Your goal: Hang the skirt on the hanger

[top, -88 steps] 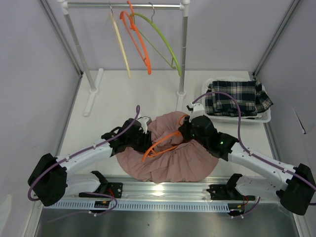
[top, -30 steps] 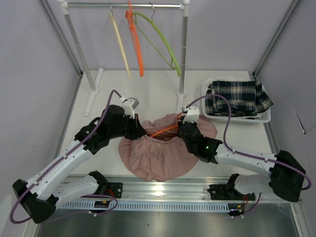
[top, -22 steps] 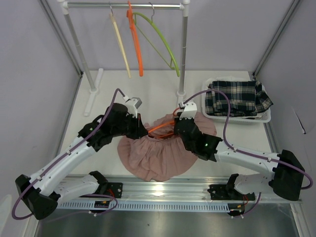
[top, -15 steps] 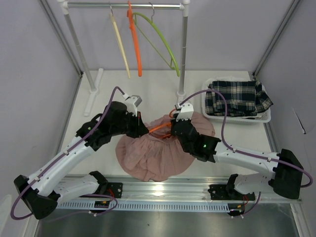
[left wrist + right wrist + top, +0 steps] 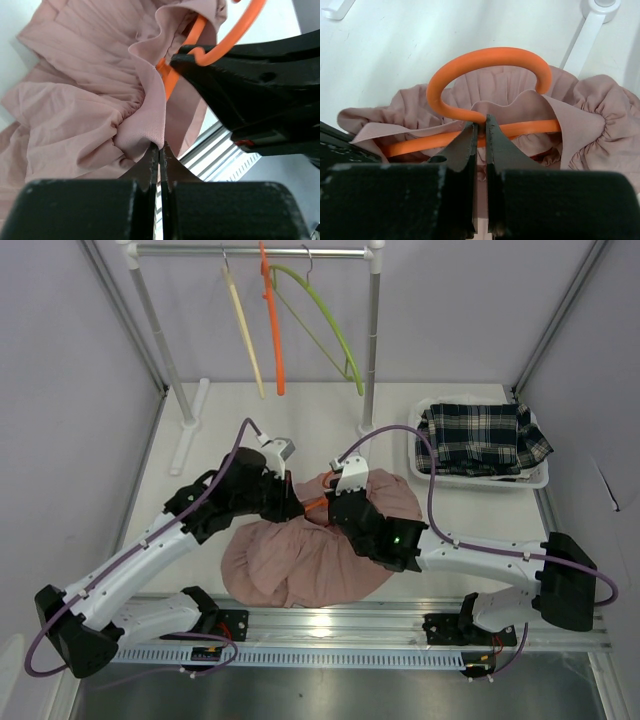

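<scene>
Skirt point(image 5: 290, 562) farther left; rack point(image 5: 371, 335) behind, basket point(image 5: 470, 480) right.

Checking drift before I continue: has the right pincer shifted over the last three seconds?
Yes. The right pincer has moved left in the top view, farther from the white plastic basket.

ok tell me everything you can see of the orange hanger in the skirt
The orange hanger looks like smooth, round-section plastic: an open hook curling above a straight bar. The right gripper is shut on its neck, just below the hook. The bar runs inside the gathered waistband of the pink skirt, which drapes over it and hides both ends. It sits between the two arms. The left gripper pinches the skirt's edge beside it, not the hanger itself.
</scene>
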You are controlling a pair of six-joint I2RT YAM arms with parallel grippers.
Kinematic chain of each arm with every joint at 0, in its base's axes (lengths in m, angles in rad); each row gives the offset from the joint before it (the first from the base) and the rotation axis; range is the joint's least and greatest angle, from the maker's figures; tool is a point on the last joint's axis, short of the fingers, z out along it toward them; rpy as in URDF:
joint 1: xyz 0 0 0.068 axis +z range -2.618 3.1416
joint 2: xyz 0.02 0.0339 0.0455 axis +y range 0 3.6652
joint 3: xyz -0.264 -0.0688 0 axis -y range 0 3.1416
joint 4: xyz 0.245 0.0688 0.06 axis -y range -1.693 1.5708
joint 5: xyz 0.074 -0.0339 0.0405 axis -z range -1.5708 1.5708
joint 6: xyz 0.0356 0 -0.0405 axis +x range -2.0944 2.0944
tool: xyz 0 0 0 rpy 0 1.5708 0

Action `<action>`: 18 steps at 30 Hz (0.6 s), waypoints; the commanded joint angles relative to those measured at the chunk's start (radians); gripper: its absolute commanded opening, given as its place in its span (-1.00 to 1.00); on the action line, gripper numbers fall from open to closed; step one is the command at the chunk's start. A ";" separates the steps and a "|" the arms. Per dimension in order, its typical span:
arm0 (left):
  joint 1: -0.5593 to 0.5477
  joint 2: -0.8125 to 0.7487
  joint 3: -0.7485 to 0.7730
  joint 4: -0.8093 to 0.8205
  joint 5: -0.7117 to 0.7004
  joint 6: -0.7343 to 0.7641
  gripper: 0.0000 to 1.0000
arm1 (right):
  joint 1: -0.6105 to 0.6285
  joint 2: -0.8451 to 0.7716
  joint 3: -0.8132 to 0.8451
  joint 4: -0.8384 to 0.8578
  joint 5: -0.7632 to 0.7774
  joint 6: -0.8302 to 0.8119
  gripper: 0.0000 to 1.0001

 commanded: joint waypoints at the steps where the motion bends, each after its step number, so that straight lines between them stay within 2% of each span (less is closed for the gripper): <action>1: -0.008 -0.013 -0.018 0.037 0.001 0.030 -1.00 | 0.013 -0.026 0.070 0.003 0.011 0.011 -1.00; 3: -0.007 -0.027 -0.009 0.037 0.002 0.051 -0.90 | 0.014 -0.054 0.079 -0.039 0.005 -0.002 -1.00; 4: -0.008 -0.033 0.002 0.037 0.007 0.064 -0.69 | 0.014 -0.063 0.085 -0.049 0.000 -0.005 -1.00; 7: -0.007 -0.053 0.047 0.032 0.002 0.116 -0.43 | 0.016 -0.100 0.109 -0.090 -0.036 -0.017 -1.00; 8: -0.007 -0.055 0.069 0.032 0.010 0.143 -0.24 | 0.016 -0.115 0.125 -0.101 -0.044 -0.019 -1.00; 10: -0.007 -0.058 0.085 0.037 0.024 0.168 -0.05 | 0.016 -0.135 0.136 -0.129 -0.070 -0.019 -1.00; 18: -0.007 -0.114 0.154 0.069 0.062 0.268 0.26 | 0.017 -0.192 0.195 -0.225 -0.099 -0.043 -1.00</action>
